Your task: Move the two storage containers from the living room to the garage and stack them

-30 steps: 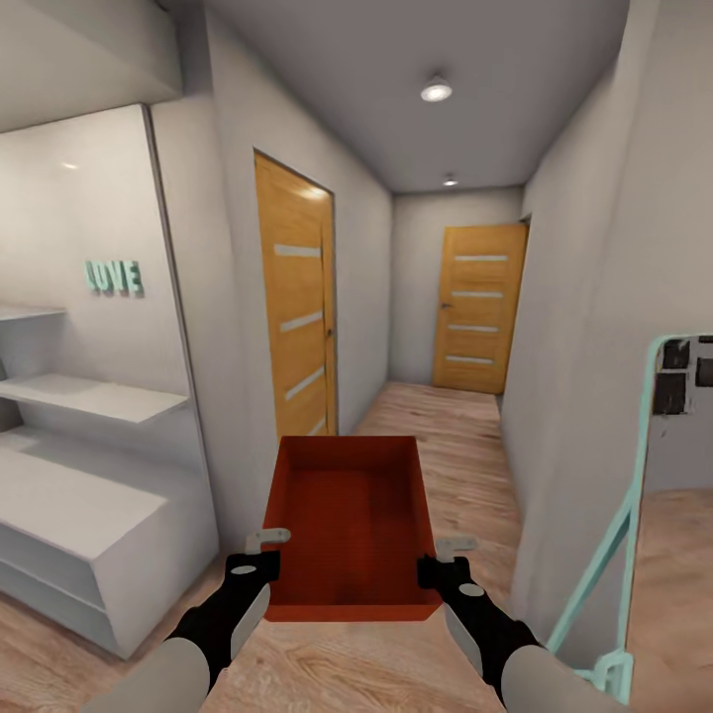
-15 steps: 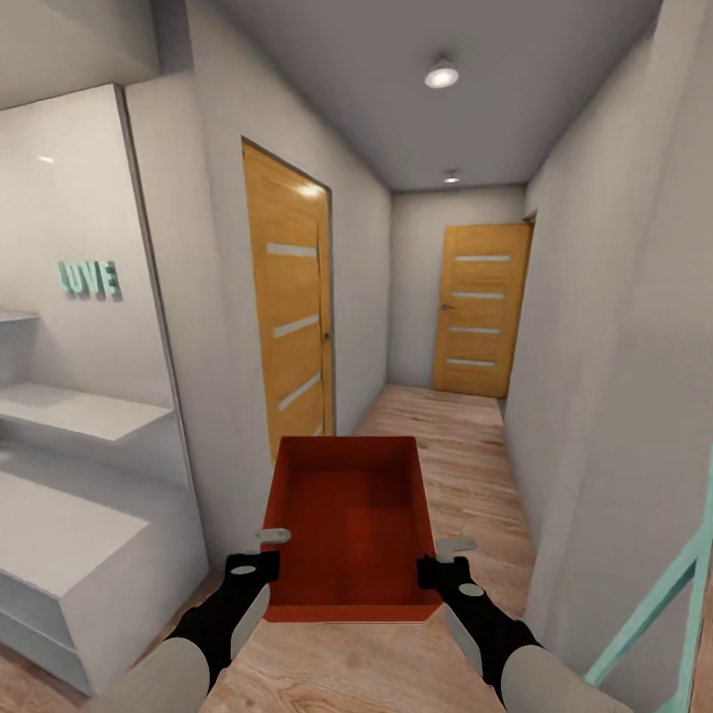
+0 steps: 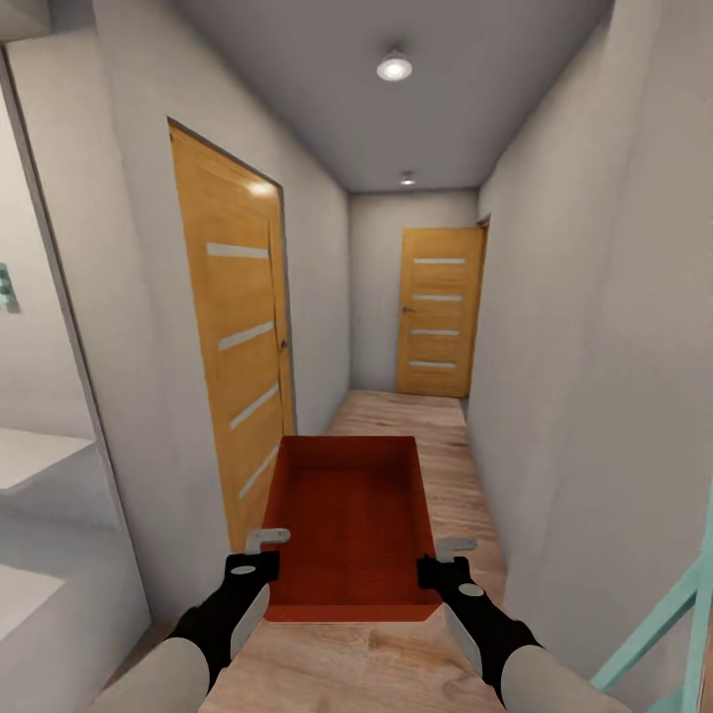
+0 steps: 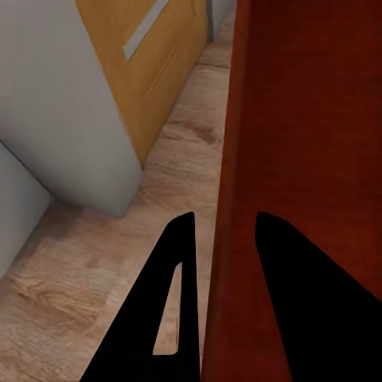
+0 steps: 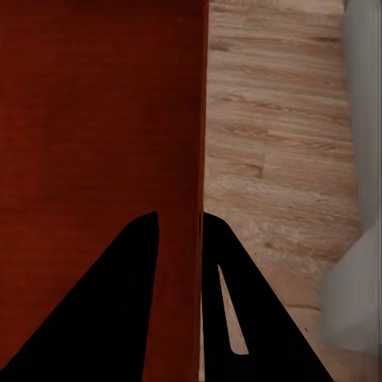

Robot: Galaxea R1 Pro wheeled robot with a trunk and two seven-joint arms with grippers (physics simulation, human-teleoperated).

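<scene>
Red-orange storage container (image 3: 349, 525) carried level over wood-plank hallway floor (image 3: 451, 465); left hand (image 3: 265, 543) clamps left wall, right hand (image 3: 446, 548) clamps right wall.

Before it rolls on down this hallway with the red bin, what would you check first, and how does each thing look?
1. Left gripper clamped on the storage container's side wall: ok, one finger on each side.
2. Right gripper clamped on the opposite wall: ok.
3. Container level in the head view: ok.
4. Wood floor ahead free of obstacles: ok as far as visible.
5. Far door open: ok, it stands open.
6. Near door on the robot's left open: not ok, shut.
</scene>
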